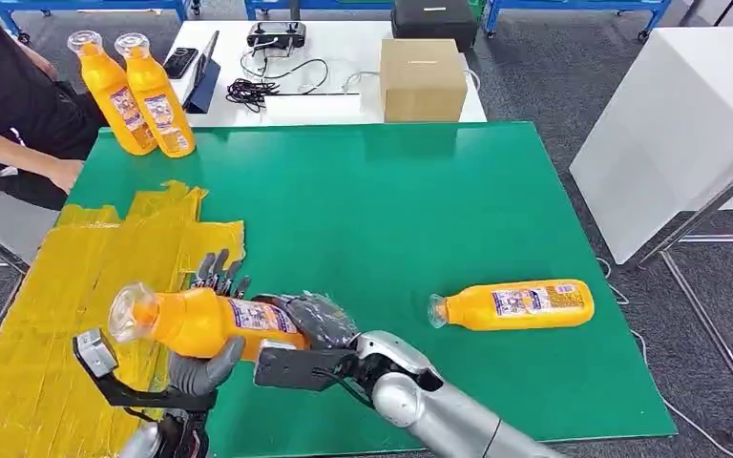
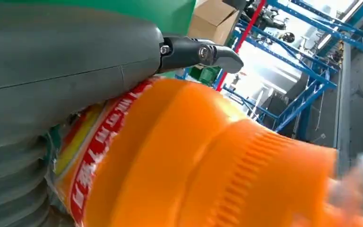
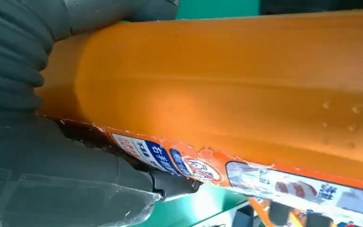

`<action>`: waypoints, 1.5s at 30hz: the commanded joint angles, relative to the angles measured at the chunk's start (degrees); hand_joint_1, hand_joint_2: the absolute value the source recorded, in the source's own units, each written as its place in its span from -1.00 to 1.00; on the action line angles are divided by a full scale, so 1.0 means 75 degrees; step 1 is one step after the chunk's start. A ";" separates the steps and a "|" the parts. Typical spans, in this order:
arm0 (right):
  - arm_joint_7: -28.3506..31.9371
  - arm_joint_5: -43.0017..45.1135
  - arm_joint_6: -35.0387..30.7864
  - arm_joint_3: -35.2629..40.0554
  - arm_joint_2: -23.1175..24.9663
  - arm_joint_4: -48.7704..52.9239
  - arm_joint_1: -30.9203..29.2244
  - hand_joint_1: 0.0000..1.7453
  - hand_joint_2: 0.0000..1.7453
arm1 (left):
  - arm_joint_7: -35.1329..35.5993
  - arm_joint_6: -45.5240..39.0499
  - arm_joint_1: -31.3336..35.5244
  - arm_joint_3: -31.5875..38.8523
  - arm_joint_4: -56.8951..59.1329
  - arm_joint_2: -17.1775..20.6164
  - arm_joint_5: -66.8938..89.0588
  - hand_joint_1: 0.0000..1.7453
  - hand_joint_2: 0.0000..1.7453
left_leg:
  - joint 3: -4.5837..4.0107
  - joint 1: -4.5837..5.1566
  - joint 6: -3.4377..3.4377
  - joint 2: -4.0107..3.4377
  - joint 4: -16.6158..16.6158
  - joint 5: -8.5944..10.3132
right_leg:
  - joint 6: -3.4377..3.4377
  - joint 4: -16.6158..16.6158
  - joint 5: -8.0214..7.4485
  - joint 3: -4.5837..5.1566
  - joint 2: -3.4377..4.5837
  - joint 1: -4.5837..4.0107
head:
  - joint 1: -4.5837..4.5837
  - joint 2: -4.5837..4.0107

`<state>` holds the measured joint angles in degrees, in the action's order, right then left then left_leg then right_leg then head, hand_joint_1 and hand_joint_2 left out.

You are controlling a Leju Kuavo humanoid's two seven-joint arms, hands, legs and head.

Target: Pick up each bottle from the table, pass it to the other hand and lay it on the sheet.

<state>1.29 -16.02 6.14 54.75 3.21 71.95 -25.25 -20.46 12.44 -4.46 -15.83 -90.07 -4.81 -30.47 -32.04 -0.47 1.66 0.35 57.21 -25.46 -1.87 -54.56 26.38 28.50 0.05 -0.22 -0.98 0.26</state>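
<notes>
An orange juice bottle [image 1: 200,322] hangs level over the front left of the green table [image 1: 391,210], its clear cap toward the yellow sheet [image 1: 38,315]. My left hand [image 1: 210,367] is open around its middle, thumb underneath and fingers [image 1: 218,270] behind it. My right hand [image 1: 317,320] wraps around the bottle's base end. The left wrist view has the bottle [image 2: 194,161] close under the left hand's thumb [image 2: 52,71]. In the right wrist view the bottle [image 3: 241,94] lies against the right hand [image 3: 38,179]. A second bottle [image 1: 515,305] lies on the table to the right.
Two more orange bottles [image 1: 138,95] stand upright at the table's back left corner. A person [image 1: 10,105] sits at the left, a hand near the sheet's far end. Behind the green table is a white table with a cardboard box [image 1: 423,78] and cables. A white cabinet [image 1: 668,124] stands right.
</notes>
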 commanded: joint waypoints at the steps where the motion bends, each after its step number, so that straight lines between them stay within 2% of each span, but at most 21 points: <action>1: 0.0079 0.0101 0.0192 0.0933 0.0164 -0.0027 -0.0346 1.00 1.00 | 0.0089 0.0011 0.0491 -0.0116 0.0655 0.0029 0.0037 -1.00 1.00 | 0.0006 0.0001 -0.0007 0.0001 -0.0007 0.0001 | 0.0001 0.0002 0.0003 -0.0004 -0.0004 0.0001 | 0.0003 0.0000; 2: 0.0075 0.0162 0.0155 0.0970 0.0166 0.0009 -0.0406 1.00 1.00 | 0.0075 0.0023 0.0508 -0.0144 0.0681 0.0049 0.0098 -1.00 1.00 | 0.0009 0.0001 -0.0010 -0.0003 -0.0008 0.0000 | 0.0002 0.0001 0.0003 -0.0005 -0.0001 0.0001 | 0.0003 0.0000; 3: 0.0037 0.0241 0.0108 0.0993 0.0163 0.0039 -0.0449 1.00 1.00 | 0.0074 0.0026 0.0514 -0.0144 0.0718 0.0042 0.0110 -0.66 1.00 | 0.0004 0.0001 -0.0005 -0.0001 -0.0004 0.0000 | 0.0001 0.0000 0.0002 -0.0002 -0.0001 0.0001 | 0.0003 0.0000; 4: -0.0009 0.0294 0.0063 0.1018 0.0151 0.0030 -0.0495 1.00 1.00 | 0.0062 0.0043 0.0511 -0.0130 0.0728 0.0028 0.0112 1.00 1.00 | 0.0004 0.0001 -0.0007 -0.0004 -0.0003 -0.0001 | 0.0001 -0.0003 0.0003 0.0000 0.0001 0.0001 | 0.0003 0.0000; 21: 0.0066 0.0201 -0.0201 0.0852 0.0032 -0.0338 -0.0291 1.00 1.00 | -0.0067 0.0118 0.0512 0.0082 0.0777 -0.0115 -0.0017 1.00 1.00 | 0.0009 0.0001 -0.0007 0.0001 -0.0009 0.0002 | 0.0001 0.0004 0.0002 -0.0007 -0.0005 0.0001 | 0.0003 0.0000; 22: 0.0107 0.0064 -0.0370 0.0789 -0.0009 -0.0312 -0.0227 -0.26 1.00 | -0.0089 0.0090 0.0485 0.0144 0.0749 -0.0126 -0.0047 1.00 1.00 | 0.0006 -0.0001 -0.0005 0.0006 -0.0008 0.0003 | 0.0001 0.0006 0.0001 -0.0006 -0.0009 0.0000 | 0.0006 0.0000; 23: 0.0131 0.0000 -0.0435 0.0750 -0.0040 -0.0288 -0.0181 -0.72 1.00 | -0.0110 0.0051 0.0474 0.0186 0.0722 -0.0128 -0.0039 1.00 1.00 | 0.0010 -0.0001 -0.0008 0.0008 -0.0011 0.0003 | 0.0000 0.0008 0.0002 -0.0010 -0.0012 0.0000 | 0.0000 0.0000; 24: 0.0135 -0.0007 -0.0439 0.0744 -0.0059 -0.0281 -0.0170 -1.00 1.00 | -0.0109 0.0059 0.0470 0.0198 0.0712 -0.0111 -0.0043 1.00 1.00 | 0.0010 -0.0001 -0.0007 0.0010 -0.0011 0.0003 | 0.0000 0.0010 0.0002 -0.0011 -0.0013 -0.0001 | 0.0003 0.0000; 25: 0.0145 -0.0029 -0.0510 0.0622 -0.0144 -0.0181 -0.0068 -1.00 1.00 | -0.0260 -0.0225 0.0475 0.0264 0.0655 -0.0084 0.0324 1.00 1.00 | 0.0009 -0.0001 -0.0005 0.0009 -0.0008 0.0002 | -0.0001 0.0008 0.0002 -0.0009 -0.0012 -0.0001 | 0.0003 0.0000; 26: 0.0082 -0.0130 -0.0704 0.0481 -0.0253 -0.0110 0.0033 -1.00 -1.00 | -0.0501 -0.0617 0.0502 0.0328 0.0607 -0.0041 0.0845 1.00 1.00 | 0.0011 -0.0001 -0.0007 0.0007 -0.0011 0.0002 | -0.0001 0.0010 0.0002 -0.0011 -0.0012 -0.0001 | 0.0003 0.0000; 32: 0.0276 -0.0399 -0.1182 -0.0916 -0.1357 0.1403 0.0695 -1.00 -1.00 | -0.1251 -0.3689 0.1003 0.0808 0.0686 0.0393 0.4768 1.00 1.00 | -0.0013 -0.0002 -0.0003 0.0037 -0.0001 0.0008 | -0.0003 0.0004 0.0002 0.0004 -0.0039 -0.0002 | 0.0000 0.0000; 33: 0.0278 -0.0435 -0.1214 -0.1146 -0.1514 0.1676 0.0785 -1.00 -1.00 | -0.1210 -0.4159 0.1013 0.0843 0.0690 0.0476 0.5434 1.00 1.00 | -0.0013 0.0002 -0.0003 0.0042 -0.0001 0.0009 | -0.0004 0.0002 0.0005 0.0005 -0.0045 0.0003 | 0.0003 0.0000; 34: 0.0492 -0.0580 -0.1488 -0.1584 -0.1671 0.2082 0.0993 -1.00 -1.00 | -0.0972 -0.5182 0.1028 0.0873 0.0784 0.0650 0.6994 1.00 1.00 | -0.0013 -0.0002 -0.0004 0.0031 0.0000 0.0007 | -0.0002 0.0003 0.0002 0.0006 -0.0033 -0.0001 | -0.0003 0.0000; 36: 0.0501 -0.0735 -0.1508 -0.2270 -0.1962 0.2620 0.1273 -1.00 -1.00 | -0.0536 -0.5801 0.0896 0.0939 0.0678 0.0783 0.8375 1.00 1.00 | -0.0011 0.0005 -0.0003 0.0031 -0.0002 0.0006 | -0.0003 0.0001 0.0005 0.0006 -0.0034 0.0006 | 0.0003 0.0000; 43: 0.0570 -0.0901 -0.1371 -0.2472 -0.1782 0.2589 0.1386 -1.00 -1.00 | -0.0499 -0.5873 0.0882 0.0890 0.0729 0.0792 0.8632 1.00 1.00 | -0.0004 0.0009 -0.0006 0.0007 -0.0002 -0.0001 | -0.0001 0.0002 0.0003 0.0004 -0.0009 0.0010 | 0.0003 0.0000; 45: 0.0428 -0.1082 -0.1622 -0.2786 -0.2198 0.2825 0.1469 -1.00 -1.00 | 0.0544 -0.6337 0.0894 0.0840 0.0976 0.1091 1.0666 1.00 1.00 | -0.0005 0.0008 -0.0006 0.0008 -0.0004 0.0002 | 0.0000 0.0002 0.0002 0.0006 -0.0013 0.0010 | 0.0003 0.0000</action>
<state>5.44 -22.23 -4.00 39.25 -8.28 88.94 -15.57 -24.68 -31.02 -0.23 -9.31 -88.13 -0.39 32.52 -32.12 -0.42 1.66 0.33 57.22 -25.46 -1.88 -54.56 26.37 28.62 0.05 -0.16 -0.96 0.26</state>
